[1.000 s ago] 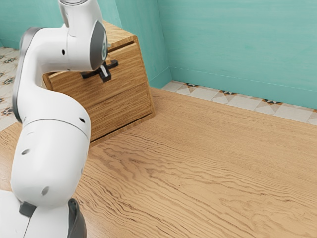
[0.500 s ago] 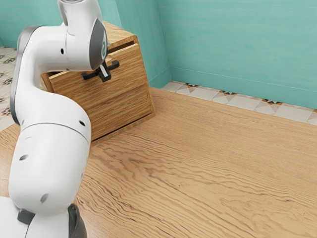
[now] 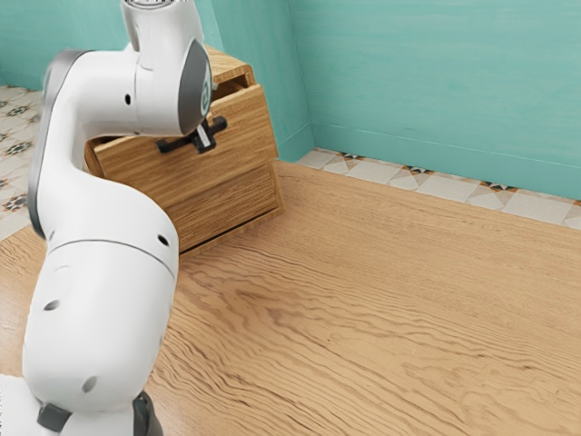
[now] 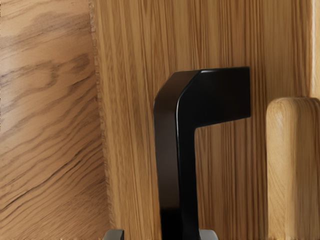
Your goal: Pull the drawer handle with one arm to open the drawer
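A wooden cabinet [image 3: 231,195] with two drawers stands at the back left of the table. Its upper drawer [image 3: 243,123] sticks out a little past the lower one, and a dark gap shows behind its top edge. A black bar handle [image 3: 172,144] runs across the drawer front. My gripper [image 3: 203,136] is shut on this handle near its right end, and my white arm hides much of the cabinet. In the wrist view the black handle [image 4: 177,150] rises from the drawer front [image 4: 130,100], with grey fingertips [image 4: 114,234] on either side of it.
The wooden tabletop [image 3: 381,300] stretches wide toward the exterior view's right. A teal wall [image 3: 436,73] and patterned floor tiles [image 3: 454,186] lie behind it. A rounded wooden edge [image 4: 292,165] stands beside the handle in the wrist view.
The upper drawer has slid outward, toward the exterior view's right and front. The handle and my gripper moved with it, and my arm shifted the same way.
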`<state>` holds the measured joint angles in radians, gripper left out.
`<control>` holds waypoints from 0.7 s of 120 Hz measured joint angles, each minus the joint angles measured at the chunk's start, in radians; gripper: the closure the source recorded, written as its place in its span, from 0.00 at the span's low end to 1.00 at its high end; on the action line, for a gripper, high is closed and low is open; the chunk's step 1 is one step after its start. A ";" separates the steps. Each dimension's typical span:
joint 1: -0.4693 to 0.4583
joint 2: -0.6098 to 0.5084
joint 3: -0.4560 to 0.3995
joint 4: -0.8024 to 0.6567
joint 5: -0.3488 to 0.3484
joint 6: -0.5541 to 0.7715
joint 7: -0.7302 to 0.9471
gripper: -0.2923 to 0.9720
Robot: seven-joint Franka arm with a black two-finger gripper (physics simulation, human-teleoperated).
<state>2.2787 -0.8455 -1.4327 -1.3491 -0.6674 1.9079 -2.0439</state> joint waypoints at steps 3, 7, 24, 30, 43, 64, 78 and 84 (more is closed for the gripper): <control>-0.002 -0.001 0.001 -0.001 0.000 0.000 0.000 0.69; -0.010 -0.003 0.006 -0.007 0.000 0.000 0.000 0.69; -0.040 -0.009 0.038 -0.030 0.000 -0.005 -0.002 0.70; -0.044 -0.012 0.041 -0.031 0.000 -0.007 -0.003 0.70; -0.064 -0.018 0.050 -0.046 -0.001 -0.011 -0.005 0.71; -0.108 -0.024 0.083 -0.076 -0.001 -0.015 -0.008 0.71; -0.122 -0.030 0.085 -0.083 -0.001 -0.018 -0.011 0.71; -0.125 -0.032 0.086 -0.083 -0.002 -0.020 -0.013 0.71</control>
<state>2.1538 -0.8774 -1.3470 -1.4326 -0.6691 1.8875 -2.0569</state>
